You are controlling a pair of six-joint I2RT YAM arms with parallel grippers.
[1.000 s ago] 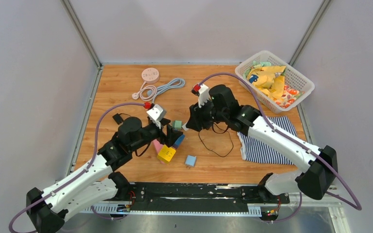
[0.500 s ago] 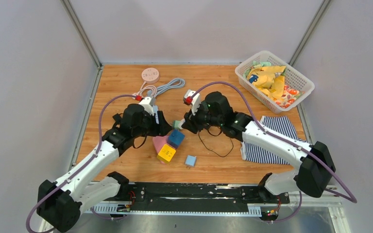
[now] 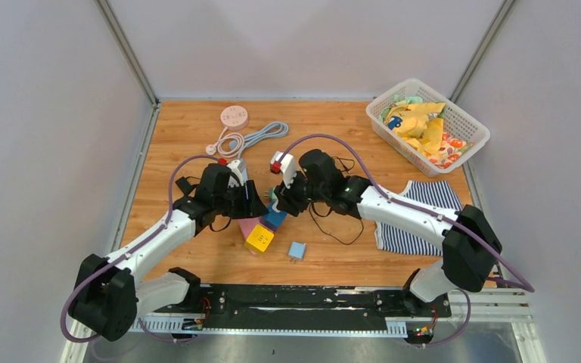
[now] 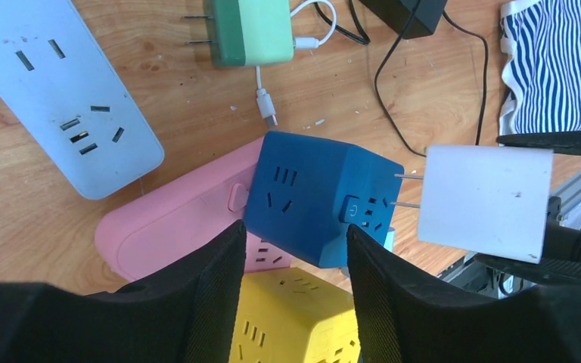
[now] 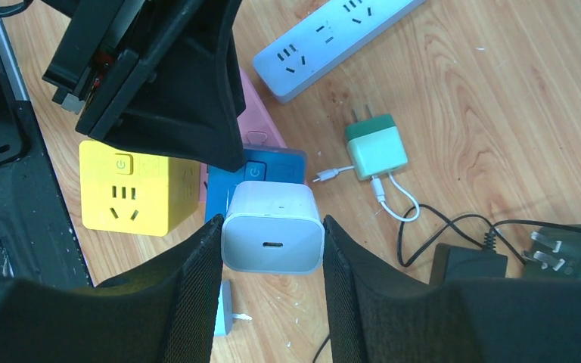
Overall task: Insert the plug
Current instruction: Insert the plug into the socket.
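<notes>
My right gripper (image 5: 272,249) is shut on the white plug (image 5: 273,231), gripping its two sides. In the left wrist view the plug (image 4: 486,200) hangs level, its two prongs reaching the side face of the blue socket cube (image 4: 321,208). The cube leans on a pink socket strip (image 4: 174,227) and a yellow socket cube (image 4: 295,318). My left gripper (image 4: 295,242) has its jaws apart, one on each side of the blue cube's near end. From above, both grippers meet over the blue cube (image 3: 275,218).
A pale power strip (image 4: 60,98) and a green adaptor (image 4: 250,30) with a white cable lie beyond the cubes. A black adapter (image 5: 465,265), a dark green plug (image 5: 567,253) and a striped cloth (image 3: 416,219) are to the right. A white basket (image 3: 428,121) stands back right.
The right gripper has carried the white plug left and down to the blue cube. The left gripper has swung in over the cube and its jaws have narrowed.
</notes>
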